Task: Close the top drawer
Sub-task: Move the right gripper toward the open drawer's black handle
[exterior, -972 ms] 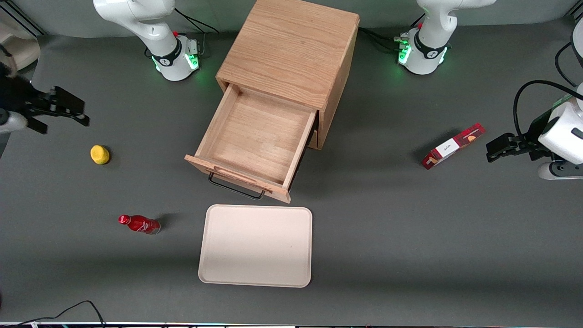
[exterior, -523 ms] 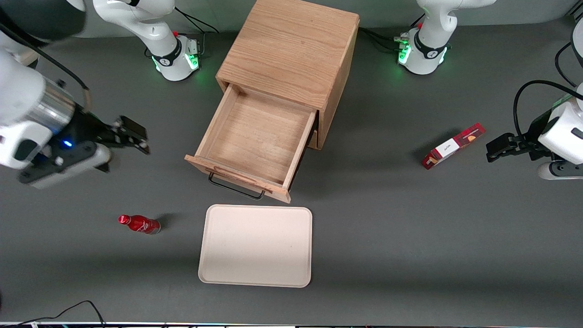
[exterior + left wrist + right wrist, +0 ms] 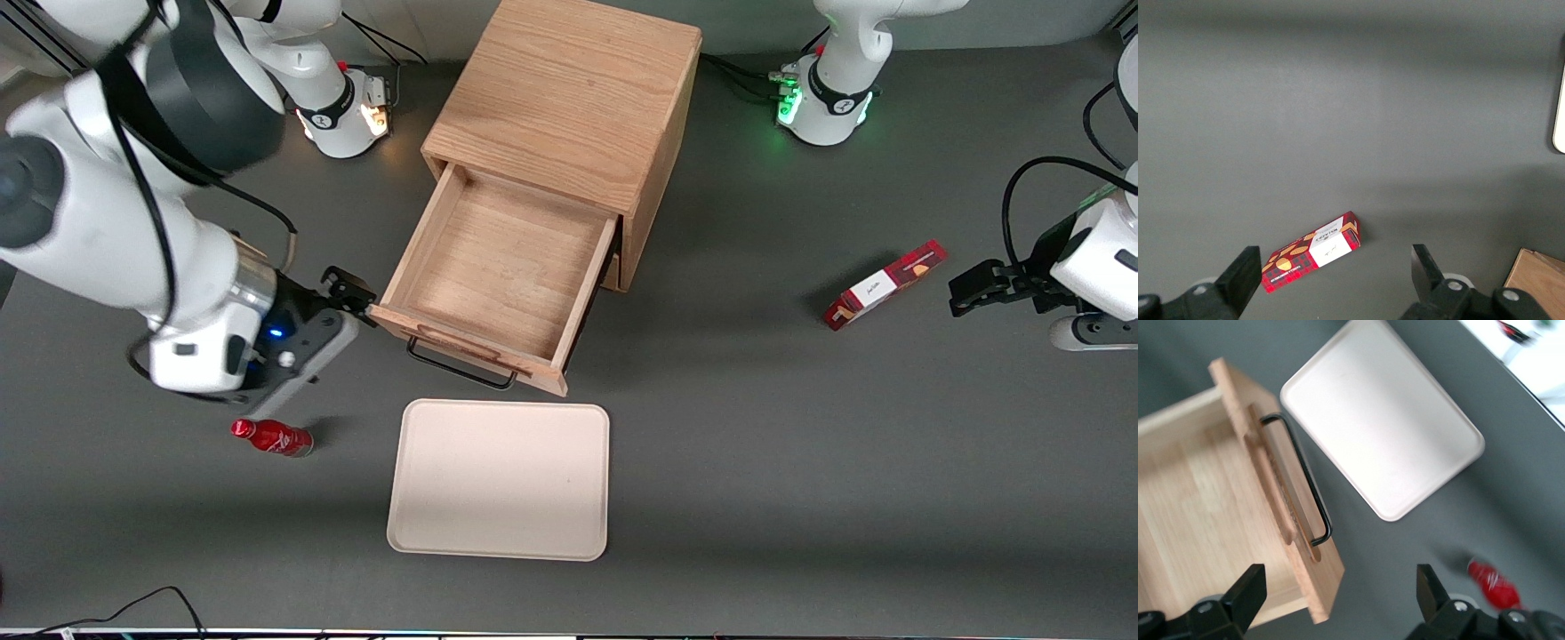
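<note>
1. Cream tray (image 3: 498,480) low in the frame's centre, flat on the tabletop (image 3: 800,498), nearest the front camera.
2. End effector (image 3: 348,292) at mid-left, fingers spread wide, holding nothing, well above the drawer's front corner.
3. Top drawer (image 3: 498,271) at centre, pulled well out of the oak cabinet (image 3: 569,89); probably rigid, light, sliding easily. Best pushed flat on the front panel (image 3: 1288,513) near the black handle (image 3: 1305,480), not gripped.

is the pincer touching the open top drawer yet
Not yet. In the front view the pincer sits right at the top drawer front's corner, but it is still well above the drawer.
</note>
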`<move>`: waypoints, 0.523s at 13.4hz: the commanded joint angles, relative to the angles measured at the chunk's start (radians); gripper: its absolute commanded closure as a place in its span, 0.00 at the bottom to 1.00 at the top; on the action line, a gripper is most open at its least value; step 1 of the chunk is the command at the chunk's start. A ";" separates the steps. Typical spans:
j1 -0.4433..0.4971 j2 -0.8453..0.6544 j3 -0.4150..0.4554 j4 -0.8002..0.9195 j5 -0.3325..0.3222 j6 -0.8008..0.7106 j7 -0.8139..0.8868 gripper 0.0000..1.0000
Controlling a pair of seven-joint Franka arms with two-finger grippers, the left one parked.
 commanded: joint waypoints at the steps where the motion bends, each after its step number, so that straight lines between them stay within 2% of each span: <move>1: 0.002 0.052 0.018 0.053 -0.025 -0.004 -0.094 0.00; 7: 0.005 0.133 0.023 0.055 -0.016 0.099 -0.076 0.00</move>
